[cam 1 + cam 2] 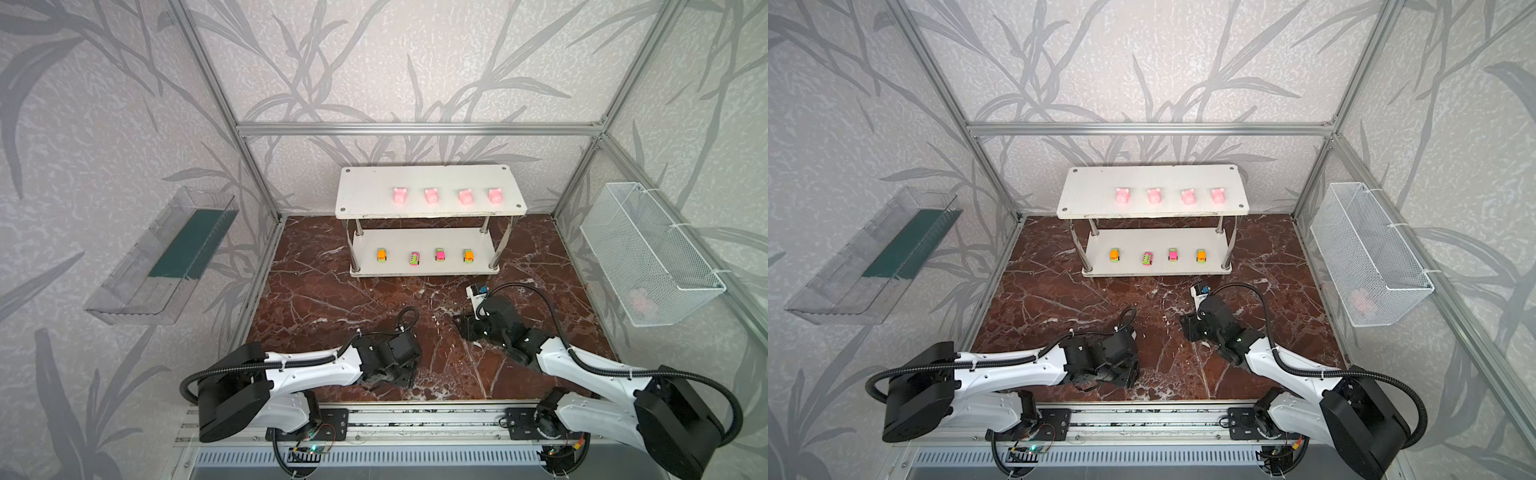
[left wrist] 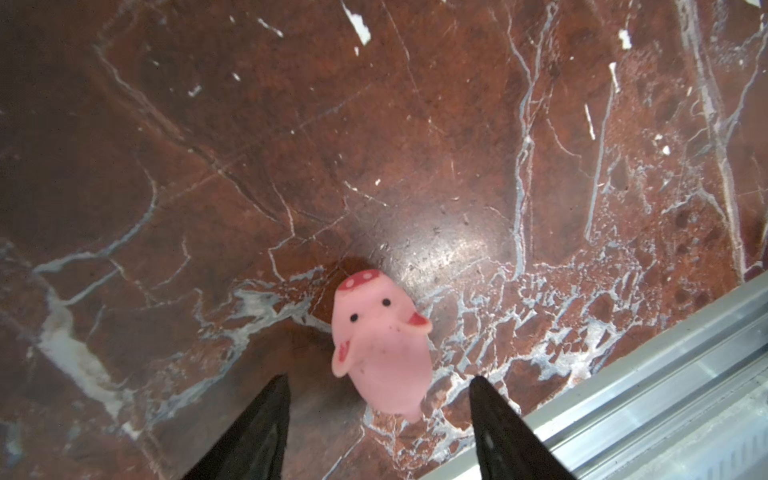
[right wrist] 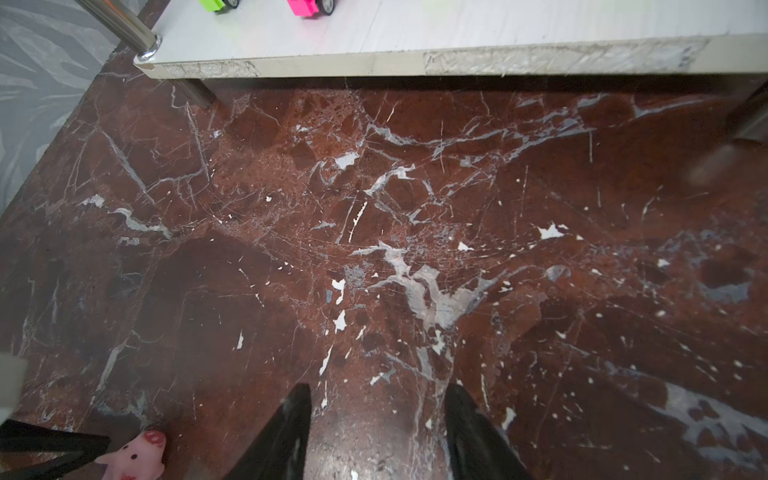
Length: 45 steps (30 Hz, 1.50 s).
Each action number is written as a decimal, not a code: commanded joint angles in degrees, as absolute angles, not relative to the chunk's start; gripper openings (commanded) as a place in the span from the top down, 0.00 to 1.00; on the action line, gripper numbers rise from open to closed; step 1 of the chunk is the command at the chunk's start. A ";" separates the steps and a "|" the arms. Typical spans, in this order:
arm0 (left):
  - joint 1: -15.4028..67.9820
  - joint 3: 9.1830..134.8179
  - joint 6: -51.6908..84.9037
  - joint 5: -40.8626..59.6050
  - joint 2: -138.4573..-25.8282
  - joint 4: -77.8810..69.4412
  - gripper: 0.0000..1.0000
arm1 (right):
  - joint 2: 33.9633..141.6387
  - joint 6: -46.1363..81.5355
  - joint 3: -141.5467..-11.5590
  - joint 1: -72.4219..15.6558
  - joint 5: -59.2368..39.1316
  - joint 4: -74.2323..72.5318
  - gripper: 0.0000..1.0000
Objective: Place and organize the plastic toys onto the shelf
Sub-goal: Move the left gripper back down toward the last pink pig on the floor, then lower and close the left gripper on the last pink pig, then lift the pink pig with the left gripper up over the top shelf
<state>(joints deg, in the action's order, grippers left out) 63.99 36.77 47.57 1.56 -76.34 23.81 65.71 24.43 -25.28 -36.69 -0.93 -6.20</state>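
Lowest in both top views, the left arm point(image 1: 316, 365) bends over the near edge of the tabletop point(image 1: 316, 299), and its wrist hides what lies beneath. The left wrist view shows it. The left fingers point(image 2: 266, 428) stand apart, released, and a loose pig point(image 2: 380, 345) lies on the brown marble at lower centre. The pig's rear end sits just between the two tips and its snout points away. Neither finger touches it. The right wrist view catches the same pig in its lower left corner, beside a black tip of the left fingers.

A little higher and right of centre in the top views, the right fingers point(image 3: 286, 432) are also parted and grasp nothing, over bare tabletop.

Beyond, at centre, stands the shelf point(image 1: 374, 183). On its lower tier four cars point(image 1: 381, 254) sit in a row, with orange ones at both ends and pink and green between. On the top tier four pigs point(image 1: 400, 194) line up from left of the middle towards the right end, apart from one another.

A clear tray point(image 1: 162, 257) hangs on the left wall. A mesh basket point(image 1: 648, 257) hangs on the right wall, with something pink low inside, too blurred to name.
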 commanded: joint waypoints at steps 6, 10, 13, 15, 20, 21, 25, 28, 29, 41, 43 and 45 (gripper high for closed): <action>63.99 39.82 47.81 -1.18 -79.78 24.21 0.39 | 65.91 25.07 -24.18 -35.77 -1.74 -8.33 0.47; 63.98 40.51 47.81 -1.80 -81.14 25.06 0.42 | 66.44 25.15 -24.08 -35.35 -2.09 -8.70 0.47; 63.98 40.83 48.03 -2.06 -82.17 25.45 0.48 | 66.86 25.16 -24.08 -35.19 -2.28 -9.10 0.47; 63.98 41.02 48.08 -2.36 -82.40 25.64 0.52 | 67.06 25.24 -23.99 -35.05 -2.37 -9.31 0.47; 63.99 41.33 47.99 -3.51 -81.68 26.80 0.60 | 67.63 25.38 -23.65 -34.68 -2.64 -9.79 0.47; 63.98 41.46 47.77 -3.67 -81.52 27.09 0.61 | 67.80 25.40 -23.64 -34.62 -2.64 -9.93 0.47; 64.01 42.05 46.94 -3.78 -80.86 28.26 0.63 | 68.59 25.65 -23.61 -34.31 -2.99 -10.67 0.47; 63.98 43.47 45.97 -4.02 -80.54 30.66 0.65 | 69.30 25.75 -23.55 -34.25 -3.24 -11.16 0.47; 63.99 43.98 45.52 -4.16 -80.39 31.45 0.65 | 69.51 25.76 -23.60 -34.21 -3.21 -11.34 0.47; 61.08 51.74 39.16 -4.89 -72.58 46.17 0.69 | 71.72 26.31 -23.55 -33.69 -4.22 -13.05 0.47; 60.41 54.51 38.24 -6.44 -69.76 49.71 0.69 | 71.95 26.36 -23.45 -33.68 -4.30 -13.34 0.48; 59.12 57.78 36.28 -7.07 -66.80 52.83 0.68 | 72.22 26.44 -23.47 -33.66 -4.59 -13.56 0.47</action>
<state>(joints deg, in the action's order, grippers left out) 60.29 53.47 39.38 -4.84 -70.85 45.23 71.64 25.93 -24.23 -33.98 -3.77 -12.16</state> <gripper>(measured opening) 0.316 0.525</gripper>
